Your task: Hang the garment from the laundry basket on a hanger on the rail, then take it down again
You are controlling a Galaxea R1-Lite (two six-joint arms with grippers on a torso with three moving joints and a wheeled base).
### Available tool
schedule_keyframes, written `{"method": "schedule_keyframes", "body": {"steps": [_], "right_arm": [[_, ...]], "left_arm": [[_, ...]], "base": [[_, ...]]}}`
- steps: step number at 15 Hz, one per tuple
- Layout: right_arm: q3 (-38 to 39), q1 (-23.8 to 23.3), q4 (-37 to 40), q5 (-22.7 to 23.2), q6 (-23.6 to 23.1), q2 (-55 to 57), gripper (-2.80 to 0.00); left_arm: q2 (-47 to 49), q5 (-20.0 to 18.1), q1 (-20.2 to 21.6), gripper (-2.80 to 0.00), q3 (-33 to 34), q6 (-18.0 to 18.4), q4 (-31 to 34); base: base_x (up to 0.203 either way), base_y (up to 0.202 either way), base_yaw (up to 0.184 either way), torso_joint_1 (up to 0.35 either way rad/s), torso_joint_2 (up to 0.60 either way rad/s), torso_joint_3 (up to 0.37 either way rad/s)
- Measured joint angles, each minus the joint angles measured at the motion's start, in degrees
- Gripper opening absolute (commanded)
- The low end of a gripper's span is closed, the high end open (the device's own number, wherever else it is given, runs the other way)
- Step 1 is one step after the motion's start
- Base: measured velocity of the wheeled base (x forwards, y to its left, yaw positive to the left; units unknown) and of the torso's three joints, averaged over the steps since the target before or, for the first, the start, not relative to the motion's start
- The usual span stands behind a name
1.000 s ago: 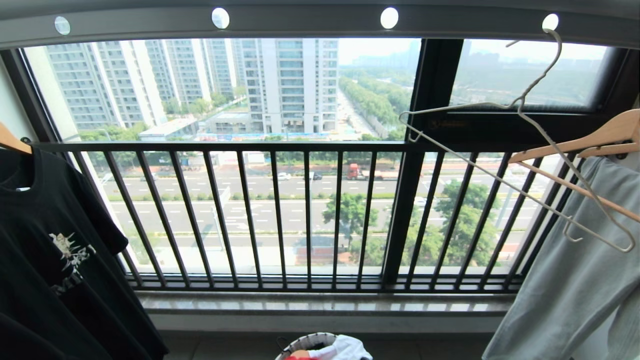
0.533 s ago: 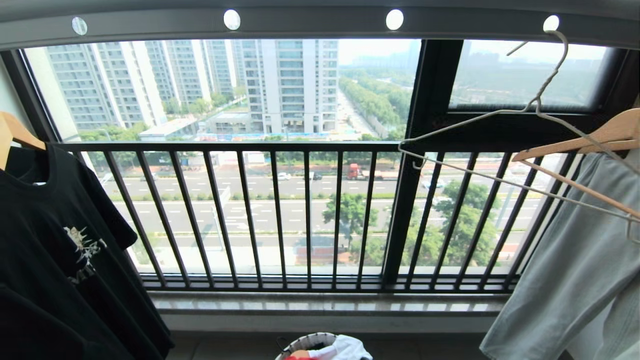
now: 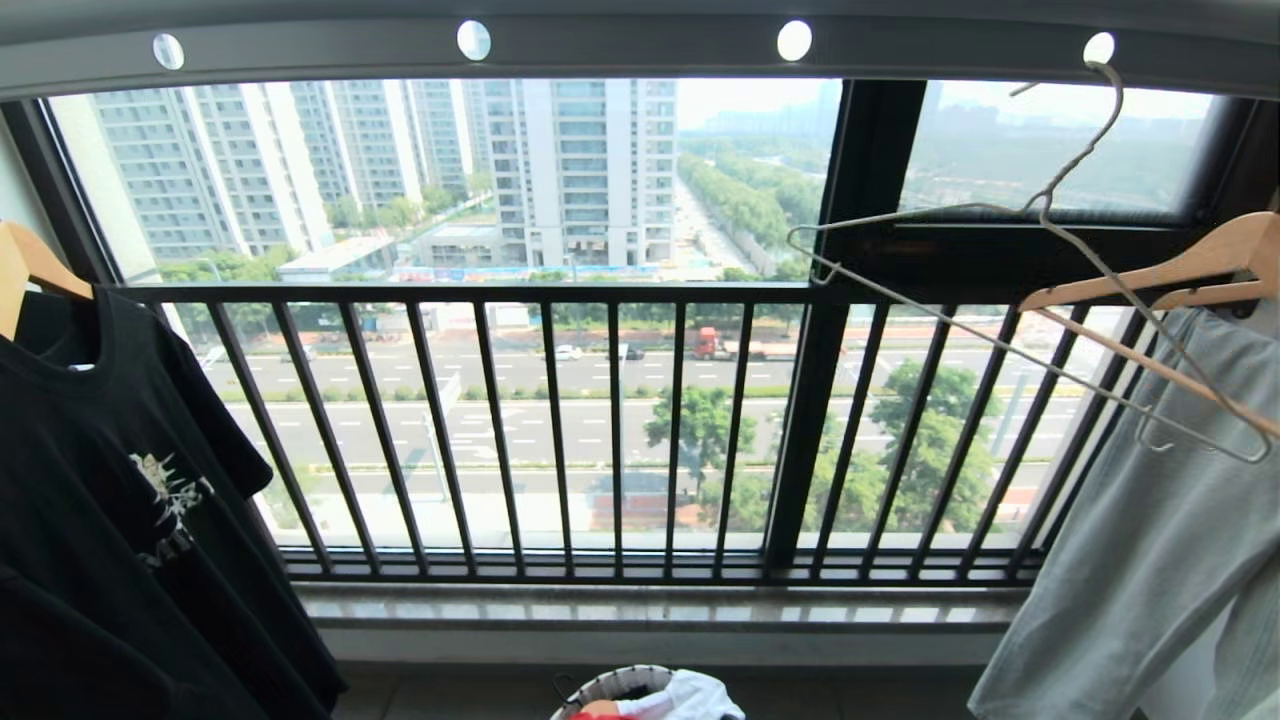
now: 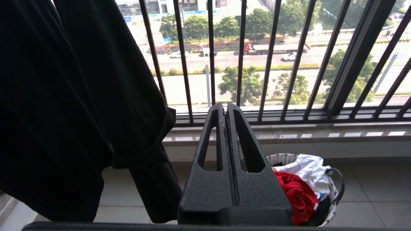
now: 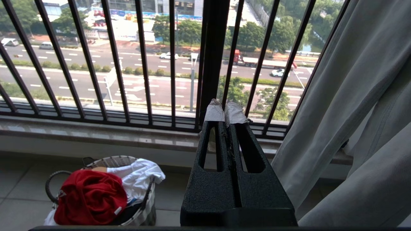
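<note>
presently, item one: the garment point(image 5: 90, 195), a red short-sleeved t-shirt, lies crumpled in the laundry basket point(image 5: 141, 210), a small round basket of white weave with black rim and looped handles, standing on the tiled floor point(image 5: 19, 199) below the window ledge; a white cloth point(image 5: 136, 176) lies beside it in the same basket. item two: the hanger point(image 3: 1050, 320), a thin off-white wire triangle, hooked on the rail point(image 3: 620, 45), a long grey overhead bar with round bright holes, tilted, its long bar running down toward the right. item three: left tool point(image 4: 225, 110), black fingers pressed together, holding nothing, the basket below and ahead of it. item four: right tool point(image 5: 225, 110), tape-wrapped tips pressed together, empty, the basket below and toward the robot's left of it. judgement: the basket sits low between both arms, neither clearly nearer; either must descend and spread first. also present: a black printed t-shirt point(image 3: 120, 500) at left, a pale grey-green garment point(image 3: 1150, 560) on a light wooden hanger point(image 3: 1170, 275) at right, a black railing point(image 3: 560, 430). obscured: the head view cuts the basket at its lower edge; the lettering on the garment cannot be read; both arms are outside the head view.
</note>
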Motion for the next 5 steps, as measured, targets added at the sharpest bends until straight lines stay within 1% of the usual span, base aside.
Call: {"method": "schedule_keyframes", "body": {"steps": [5], "right_arm": [[-0.06, 0.0, -0.09, -0.05, -0.02, 0.0, -2.8]], "left_arm": [[0.0, -0.01, 0.0, -2.8, 0.0, 0.01, 0.02]], "base": [[0.0, 0.0, 0.0, 0.0, 0.0, 0.0]]}}
